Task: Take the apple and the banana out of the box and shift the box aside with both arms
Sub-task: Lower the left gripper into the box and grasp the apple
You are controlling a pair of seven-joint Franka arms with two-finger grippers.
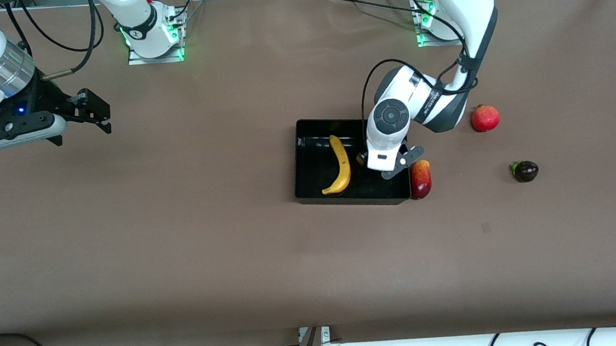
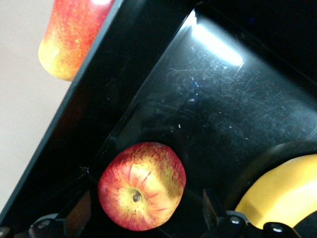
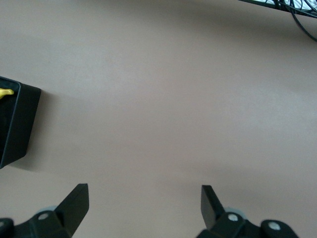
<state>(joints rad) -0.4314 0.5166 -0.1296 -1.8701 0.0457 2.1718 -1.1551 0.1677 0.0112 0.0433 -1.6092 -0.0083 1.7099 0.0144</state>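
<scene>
Box (image 1: 312,161) in the front view sits mid-table, banana (image 1: 339,165) at its centre, my left gripper (image 1: 390,165) over its three-o'clock side; left wrist view shows my wide-open, empty fingers (image 2: 74,213) straddling the apple (image 2: 142,186), so I should descend centred before closing, while right gripper (image 1: 86,114) waits open over bare table.
</scene>
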